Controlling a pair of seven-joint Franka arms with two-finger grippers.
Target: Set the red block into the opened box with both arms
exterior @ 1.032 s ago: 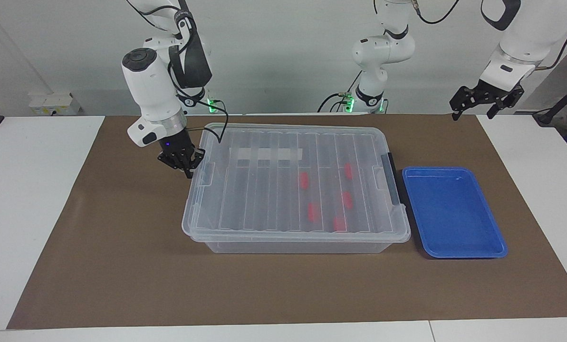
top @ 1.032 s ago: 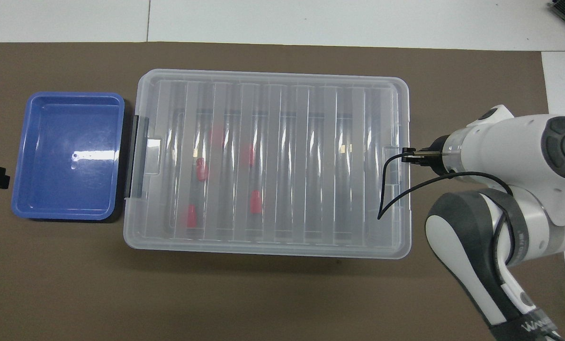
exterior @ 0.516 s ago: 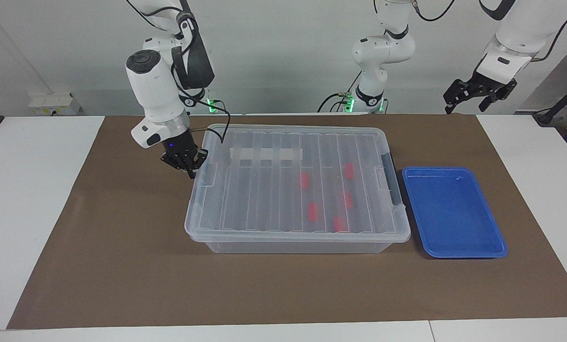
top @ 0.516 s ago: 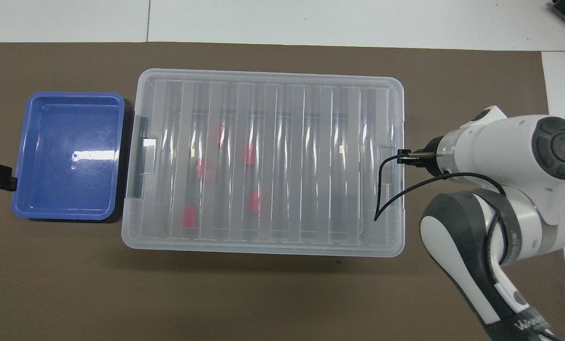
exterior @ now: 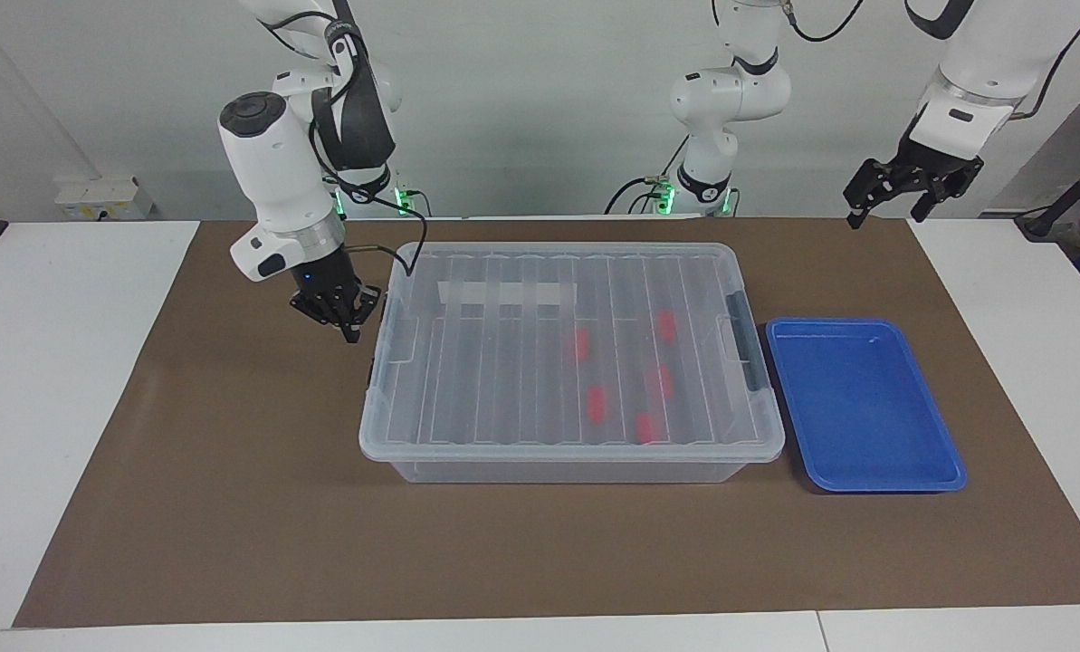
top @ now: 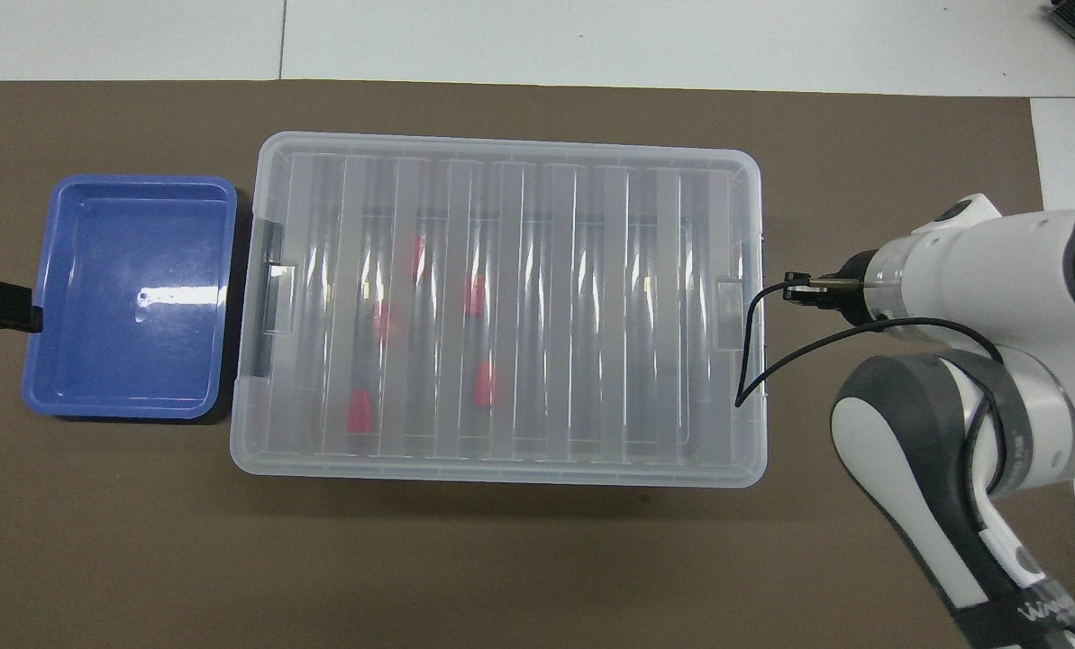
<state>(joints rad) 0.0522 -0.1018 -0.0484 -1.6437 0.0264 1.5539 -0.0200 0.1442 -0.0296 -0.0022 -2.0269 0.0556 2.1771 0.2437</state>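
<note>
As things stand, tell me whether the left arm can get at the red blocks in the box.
Probably not. The red blocks lie inside the box under its ribbed clear lid, which covers the whole top. The left gripper hangs open, high over the table's edge above the blue tray.

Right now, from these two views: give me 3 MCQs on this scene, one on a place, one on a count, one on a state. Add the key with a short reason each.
1. Where is the blue tray?
A. on the box lid
B. beside the box, toward the left arm's end of the table
C. inside the box

2. How many red blocks show through the lid?
A. two
B. five
C. eight

3. What state is the right tool in?
A. shut, holding nothing
B. shut on a red block
C. open around the tray rim

Key: B, the tray sits on the mat next to the box's latch end; B, five red shapes inside; A, its fingertips meet beside the box's end.
</note>
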